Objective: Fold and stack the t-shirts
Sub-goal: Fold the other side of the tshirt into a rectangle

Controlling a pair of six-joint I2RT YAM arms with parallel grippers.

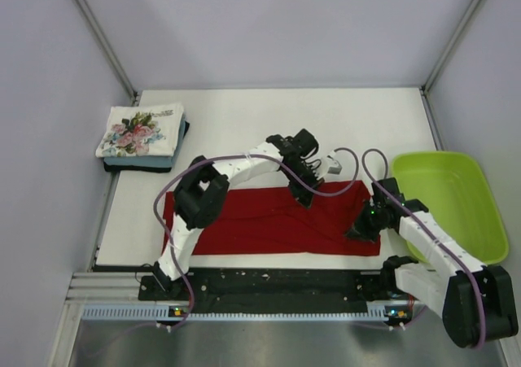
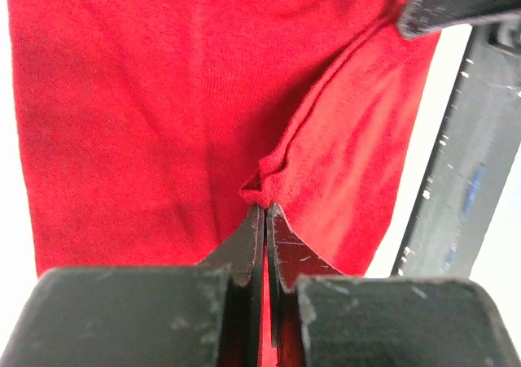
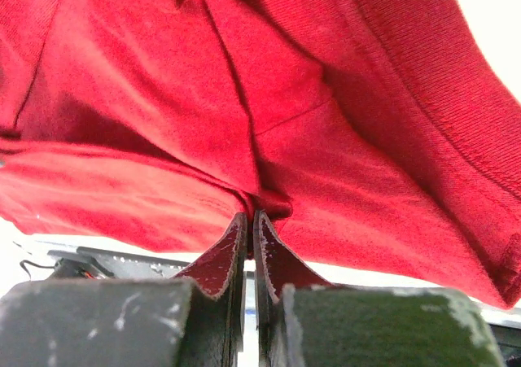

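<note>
A deep red t-shirt lies spread across the near part of the table. My left gripper is shut on a fold in from its far edge, and the pinched cloth shows in the left wrist view. My right gripper is shut on the shirt's right end, and the right wrist view shows the red cloth bunched at the fingertips. A stack of folded t-shirts sits at the far left, the white one with the pink floral print on top, a light blue and a dark one under it.
A lime-green plastic tray stands at the right edge of the table. The black rail with the arm bases runs along the near edge. Grey walls close in the left, right and back.
</note>
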